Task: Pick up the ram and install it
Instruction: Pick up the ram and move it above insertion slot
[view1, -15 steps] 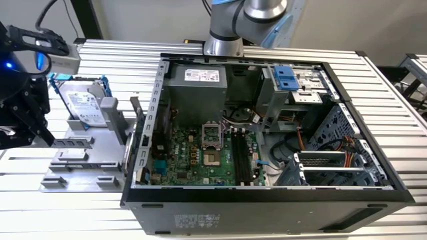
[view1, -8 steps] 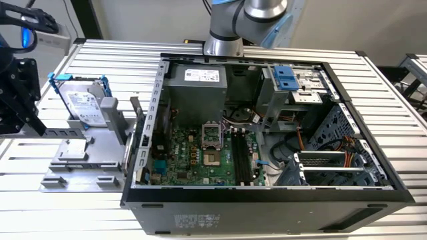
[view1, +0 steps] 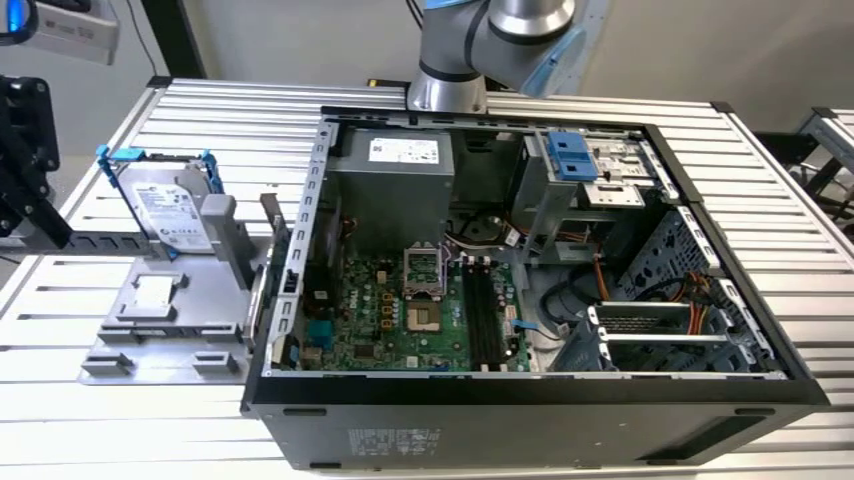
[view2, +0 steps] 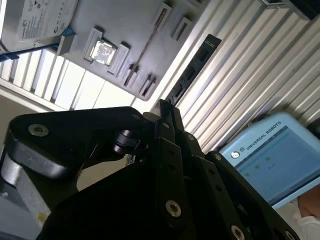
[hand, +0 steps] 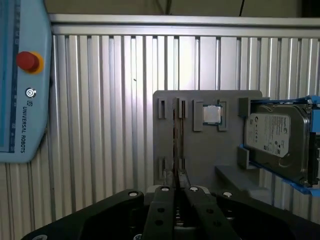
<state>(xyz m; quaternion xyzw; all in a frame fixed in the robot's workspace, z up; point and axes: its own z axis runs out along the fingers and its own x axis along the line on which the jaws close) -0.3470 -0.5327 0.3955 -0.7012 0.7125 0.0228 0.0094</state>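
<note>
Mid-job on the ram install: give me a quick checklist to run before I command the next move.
1. The ram is out of the gray fixture: ok.
2. The gripper lines up with the ram in the first wrist view: ok.
3. Ram gripped: ok, the gripper is closed on it.
4. CPU clear of the ram: ok.
5. Black motherboard slots look empty: ok.
6. Computer case open above the slots: ok.

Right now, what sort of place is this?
Likely a robotics lab bench for PC assembly: open PC case on a slotted aluminium table, a parts fixture holding a hard drive, a teach pendant.
</note>
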